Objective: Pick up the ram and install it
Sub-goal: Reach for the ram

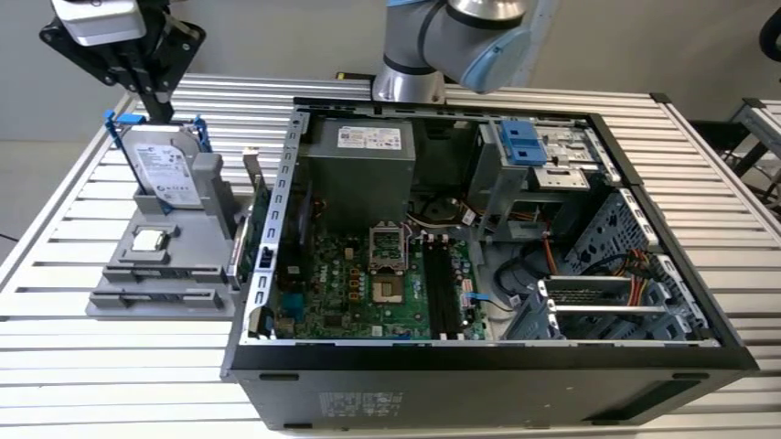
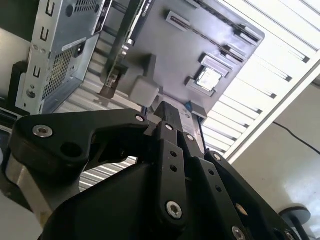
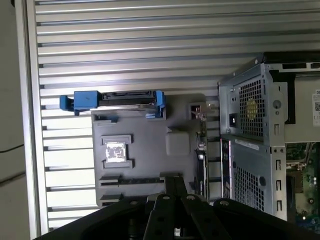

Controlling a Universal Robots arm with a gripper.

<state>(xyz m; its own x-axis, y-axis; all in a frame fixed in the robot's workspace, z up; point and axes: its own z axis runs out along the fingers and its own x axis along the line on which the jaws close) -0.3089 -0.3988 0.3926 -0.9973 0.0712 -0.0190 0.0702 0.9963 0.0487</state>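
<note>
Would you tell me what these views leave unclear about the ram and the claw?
- ram: edge-on in the first wrist view, one end behind the claw.
- Exterior view: claw's top cut by the upper edge.
- Second wrist view: claw body hides part of the grey holder.

Matt plastic holder point(image 1: 146, 297), metal table point(image 1: 123, 366)

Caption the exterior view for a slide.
Gripper shut above the hard drive on the gray holder; the ram stands untouched in the slots at the holder's near end, beside the open computer case.
</note>
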